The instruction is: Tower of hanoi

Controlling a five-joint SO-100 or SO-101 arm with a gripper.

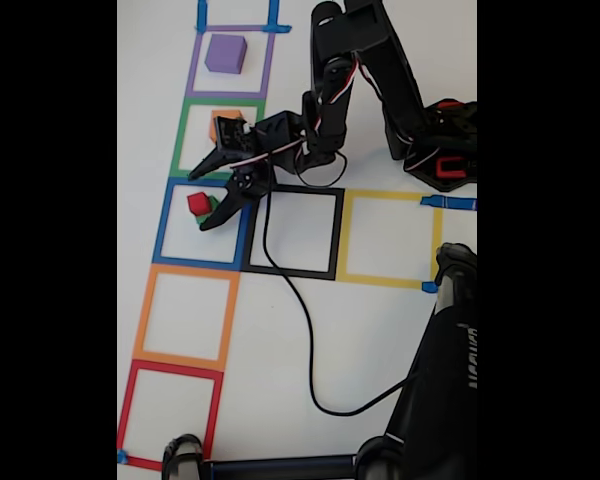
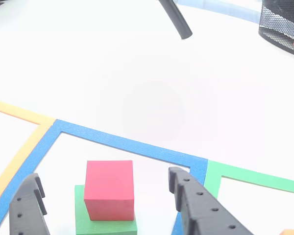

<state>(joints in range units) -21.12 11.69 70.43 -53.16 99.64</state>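
Observation:
The red cube (image 1: pixel 198 203) sits on top of the green cube (image 1: pixel 208 212) inside the blue tape square (image 1: pixel 165 225). My gripper (image 1: pixel 200 202) is open, one finger on each side of that small stack. In the other view the red cube (image 2: pixel 109 188) rests on the green cube (image 2: pixel 105 225), with the gripper (image 2: pixel 104 176) straddling it and gaps showing on both sides. The orange cube (image 1: pixel 221 122) lies in the green tape square, partly hidden behind the gripper body. The purple cube (image 1: pixel 225 53) stands alone in the purple tape square at the top.
A black cable (image 1: pixel 290 290) trails from the arm across the black tape square. Yellow, orange and red tape squares lie around. The arm base (image 1: pixel 442 150) is at upper right. A black stand (image 1: pixel 445 380) fills the lower right. A black mesh container (image 2: pixel 284 24) stands far off.

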